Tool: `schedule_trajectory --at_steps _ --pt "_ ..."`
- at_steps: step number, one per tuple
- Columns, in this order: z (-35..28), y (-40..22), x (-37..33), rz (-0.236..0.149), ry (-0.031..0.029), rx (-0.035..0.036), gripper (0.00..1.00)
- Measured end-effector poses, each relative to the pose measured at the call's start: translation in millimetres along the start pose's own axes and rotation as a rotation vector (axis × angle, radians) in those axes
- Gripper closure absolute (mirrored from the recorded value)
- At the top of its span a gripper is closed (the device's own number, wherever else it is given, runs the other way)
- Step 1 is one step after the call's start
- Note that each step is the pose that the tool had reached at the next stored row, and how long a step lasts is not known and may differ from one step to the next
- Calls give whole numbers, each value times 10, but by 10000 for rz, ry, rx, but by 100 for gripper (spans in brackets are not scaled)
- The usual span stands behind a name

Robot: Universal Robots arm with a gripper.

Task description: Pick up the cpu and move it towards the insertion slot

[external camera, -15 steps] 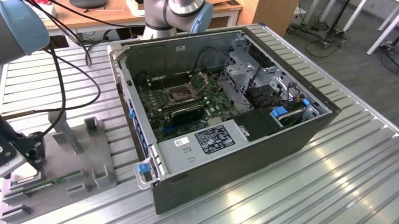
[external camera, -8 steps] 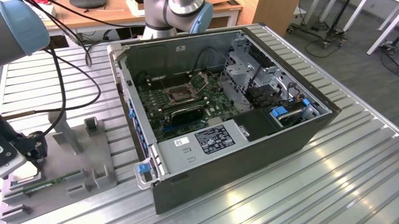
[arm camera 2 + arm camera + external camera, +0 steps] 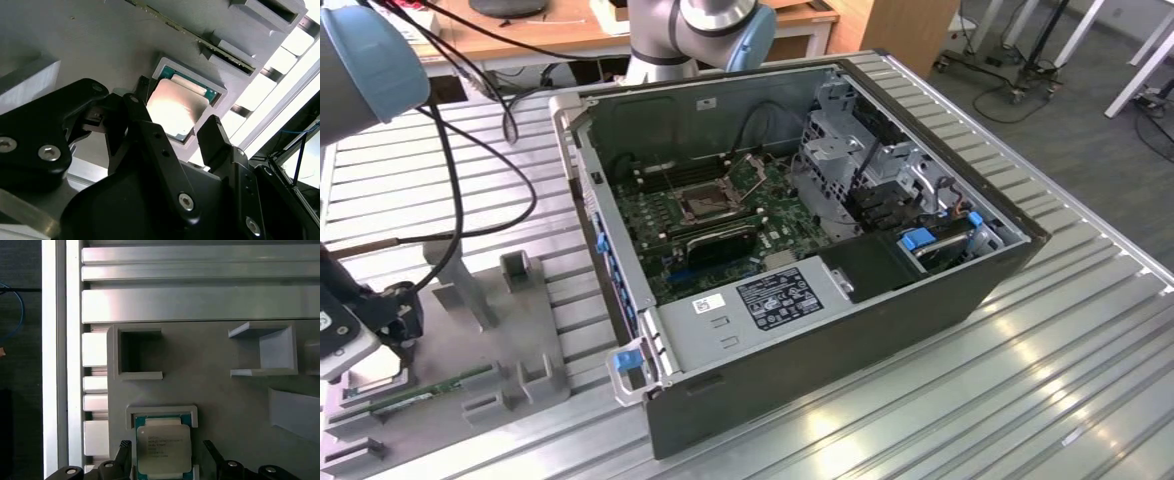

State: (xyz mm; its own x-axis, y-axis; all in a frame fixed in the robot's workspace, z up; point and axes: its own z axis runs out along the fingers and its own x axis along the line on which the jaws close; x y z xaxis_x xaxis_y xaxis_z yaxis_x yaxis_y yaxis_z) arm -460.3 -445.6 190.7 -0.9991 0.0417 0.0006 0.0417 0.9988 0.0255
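Second wrist view, gripper [image 3: 171, 114]: spread wide, one black fingertip [image 3: 131, 102] on either side of the cpu [image 3: 180, 97], with a gap showing at each side.
first wrist view, gripper [image 3: 166, 447]: the same straddle, fingers apart around the chip.
cpu [image 3: 162, 447]: lies flat in a shallow square pocket of the grey holder plate [image 3: 225, 405] (silvery top up, green rim showing).
memory stick [image 3: 420, 388]: on the same plate, near the pocket.
insertion slot [image 3: 707, 205]: dark square in a silver bracket on the green board inside the open computer case [image 3: 761, 380], well apart from the plate, toward the exterior view's right.
table [image 3: 1067, 400]: slatted aluminium under everything.
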Motion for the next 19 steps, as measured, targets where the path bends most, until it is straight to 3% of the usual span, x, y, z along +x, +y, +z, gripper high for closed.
schedule_trajectory --at_steps 19 --pt "77 3 0 0 2 6 34"
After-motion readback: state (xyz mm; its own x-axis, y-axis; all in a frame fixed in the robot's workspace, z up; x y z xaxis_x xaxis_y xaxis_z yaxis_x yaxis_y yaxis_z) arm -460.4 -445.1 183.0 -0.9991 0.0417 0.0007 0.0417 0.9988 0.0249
